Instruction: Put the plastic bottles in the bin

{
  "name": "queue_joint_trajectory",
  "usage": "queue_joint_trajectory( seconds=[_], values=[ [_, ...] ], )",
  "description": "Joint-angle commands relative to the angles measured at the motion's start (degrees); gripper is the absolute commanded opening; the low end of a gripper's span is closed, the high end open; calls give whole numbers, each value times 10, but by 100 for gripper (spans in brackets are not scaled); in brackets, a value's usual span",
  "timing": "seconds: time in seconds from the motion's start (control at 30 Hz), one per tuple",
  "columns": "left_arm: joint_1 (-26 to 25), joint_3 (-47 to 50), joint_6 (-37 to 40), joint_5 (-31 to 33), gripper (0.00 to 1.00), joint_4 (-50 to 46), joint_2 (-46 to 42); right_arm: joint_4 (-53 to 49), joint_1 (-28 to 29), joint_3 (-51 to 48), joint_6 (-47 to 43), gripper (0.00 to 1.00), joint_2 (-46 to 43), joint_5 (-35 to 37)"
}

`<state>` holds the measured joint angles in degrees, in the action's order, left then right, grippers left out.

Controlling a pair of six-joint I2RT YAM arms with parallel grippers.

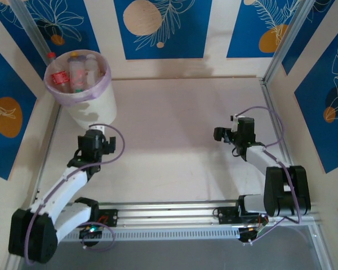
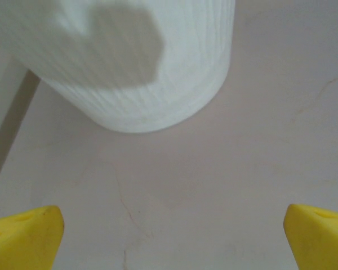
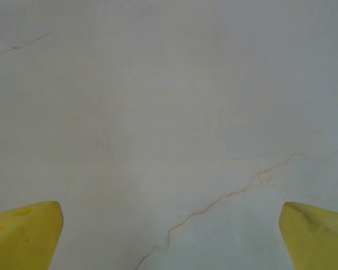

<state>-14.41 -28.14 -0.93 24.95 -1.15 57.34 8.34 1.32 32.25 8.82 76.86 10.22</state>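
— Blue leaf-patterned panels wall the pale desk [image 1: 174,129]; where are the plastic bottles [image 1: 73,73]?
— Inside the bin [image 1: 93,104], far left corner.
— And the jaws?
— Left gripper [image 1: 104,135] wide and empty, just beside the bin; right gripper [image 1: 221,135] wide, empty, well apart.
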Motion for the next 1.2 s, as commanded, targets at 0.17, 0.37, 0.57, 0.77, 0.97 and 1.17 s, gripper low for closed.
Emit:
queue_joint_trajectory(
  seconds=[0.17, 0.37, 0.57, 0.77, 0.97, 1.17],
  values=[
    [64, 91, 35, -54, 100, 332, 91, 203, 6, -30, -43, 99, 36, 15],
    [97, 126, 22, -100, 100, 462, 149, 307, 9, -47, -37, 99, 88, 5],
    [109, 111, 7, -135, 100, 515, 207, 358, 1, -77, -35, 99, 91, -21],
    [106, 104, 14, -162, 100, 618, 320, 377, -9, -86, -33, 99, 103, -45],
    [91, 70, 27, -143, 100, 557, 324, 380, -12, -86, -31, 99, 104, -51],
    [92, 73, 28, -143, 100, 565, 323, 378, -12, -85, -32, 99, 104, -51]
  ],
)
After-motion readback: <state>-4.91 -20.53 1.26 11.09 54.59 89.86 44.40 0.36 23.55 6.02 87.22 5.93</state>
